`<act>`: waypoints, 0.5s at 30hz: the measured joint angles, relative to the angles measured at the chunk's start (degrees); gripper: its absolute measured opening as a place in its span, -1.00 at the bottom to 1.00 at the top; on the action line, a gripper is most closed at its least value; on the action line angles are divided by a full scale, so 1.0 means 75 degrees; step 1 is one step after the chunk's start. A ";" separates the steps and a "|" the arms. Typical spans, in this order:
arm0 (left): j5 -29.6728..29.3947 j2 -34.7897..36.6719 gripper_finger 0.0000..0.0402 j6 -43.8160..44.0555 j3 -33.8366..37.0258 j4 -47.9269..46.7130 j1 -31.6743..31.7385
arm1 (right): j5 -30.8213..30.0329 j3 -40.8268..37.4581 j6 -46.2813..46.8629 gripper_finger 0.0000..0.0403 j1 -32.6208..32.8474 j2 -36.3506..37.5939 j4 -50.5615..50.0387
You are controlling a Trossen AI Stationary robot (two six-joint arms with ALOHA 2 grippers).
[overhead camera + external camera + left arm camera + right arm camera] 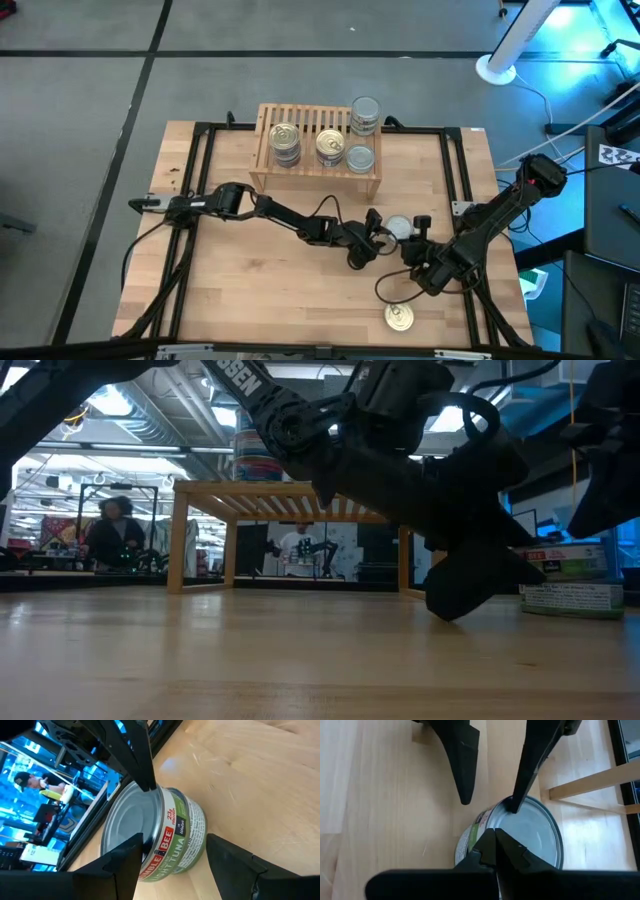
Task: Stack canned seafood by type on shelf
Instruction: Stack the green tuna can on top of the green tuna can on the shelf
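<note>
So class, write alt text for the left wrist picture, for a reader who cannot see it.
A silver-lidded tuna can with a green and red label sits on another can on the wooden table, with the left gripper open, one finger on each side of it. A finger of the right gripper touches the can's rim.
</note>
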State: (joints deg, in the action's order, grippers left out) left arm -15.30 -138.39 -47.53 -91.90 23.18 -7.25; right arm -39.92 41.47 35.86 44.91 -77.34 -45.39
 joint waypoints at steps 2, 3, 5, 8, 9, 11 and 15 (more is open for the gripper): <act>-0.0029 0.0000 0.06 0.0000 0.0003 0.0009 0.0000 | 0.0006 0.0000 0.0002 -1.00 0.0000 0.0000 -0.0003; -0.0035 0.0000 0.06 -0.0002 0.0003 0.0009 0.0000 | 0.0010 0.0000 0.0003 -1.00 0.0000 0.0000 -0.0003; -0.0048 0.0000 0.06 -0.0005 0.0003 0.0009 0.0000 | 0.0017 0.0000 0.0003 -1.00 0.0000 0.0000 -0.0003; -0.0054 0.0000 0.06 -0.0013 0.0003 0.0015 0.0001 | 0.0061 0.0000 0.0003 -1.00 0.0000 0.0000 -0.0006; -0.0055 0.0000 0.06 -0.0014 0.0006 0.0018 0.0000 | 0.0061 0.0000 0.0003 -1.00 0.0000 0.0000 -0.0006; -0.0057 0.0000 0.06 -0.0019 0.0009 0.0023 0.0003 | 0.0061 0.0000 -0.0008 -1.00 0.0000 0.0000 -0.0011; -0.0060 0.0000 0.06 -0.0026 0.0009 0.0023 0.0003 | 0.0203 0.0055 -0.0009 -1.00 0.0000 0.0000 -0.0220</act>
State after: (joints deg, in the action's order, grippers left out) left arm -15.75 -138.39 -47.72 -91.83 23.35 -7.22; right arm -38.40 41.89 35.79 44.91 -77.34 -47.04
